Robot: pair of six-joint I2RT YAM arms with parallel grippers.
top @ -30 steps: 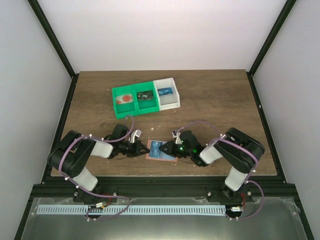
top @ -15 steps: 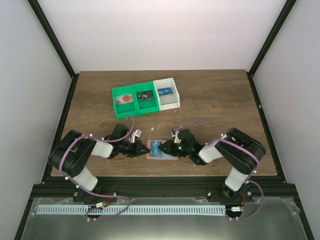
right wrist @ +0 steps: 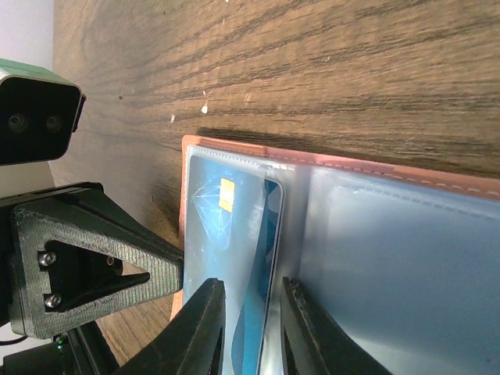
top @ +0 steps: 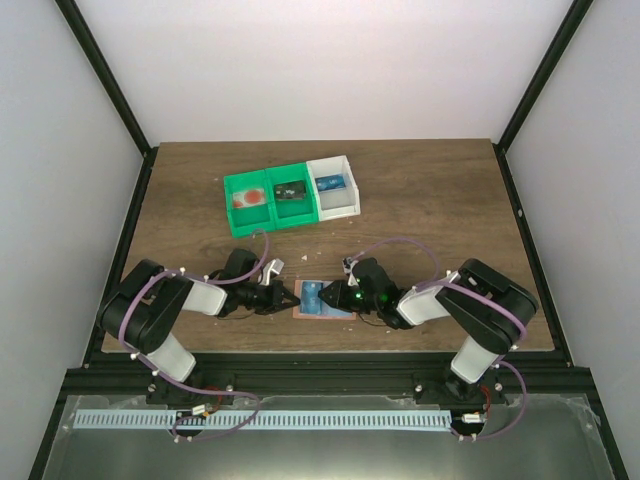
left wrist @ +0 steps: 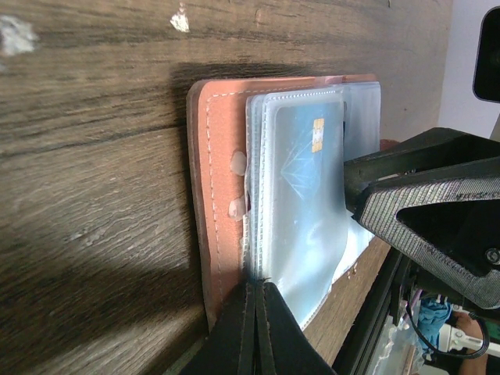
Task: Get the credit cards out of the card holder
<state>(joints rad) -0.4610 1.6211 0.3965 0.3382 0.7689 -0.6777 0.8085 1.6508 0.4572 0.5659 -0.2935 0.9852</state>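
Note:
The card holder (top: 318, 311) lies open on the table between both grippers, salmon-pink (left wrist: 215, 195) with clear sleeves over a pale blue inside. A blue credit card (right wrist: 234, 234) with a gold chip sits in the left sleeve and also shows in the left wrist view (left wrist: 308, 180). My left gripper (left wrist: 256, 285) is shut on the near edge of the sleeves at the holder's left side. My right gripper (right wrist: 250, 312) is open, with its fingers (right wrist: 209, 312) either side of the card's inner long edge, low over the sleeve. No dark card shows in the holder.
A green two-part bin (top: 262, 200) and a white bin (top: 333, 185) stand behind the holder. They hold a reddish item, a dark card and a blue card. The table's front edge is just near the holder. Each gripper shows in the other's wrist view (left wrist: 422, 211).
My right gripper has crept slightly left over the holder. The left gripper and the holder have stayed put.

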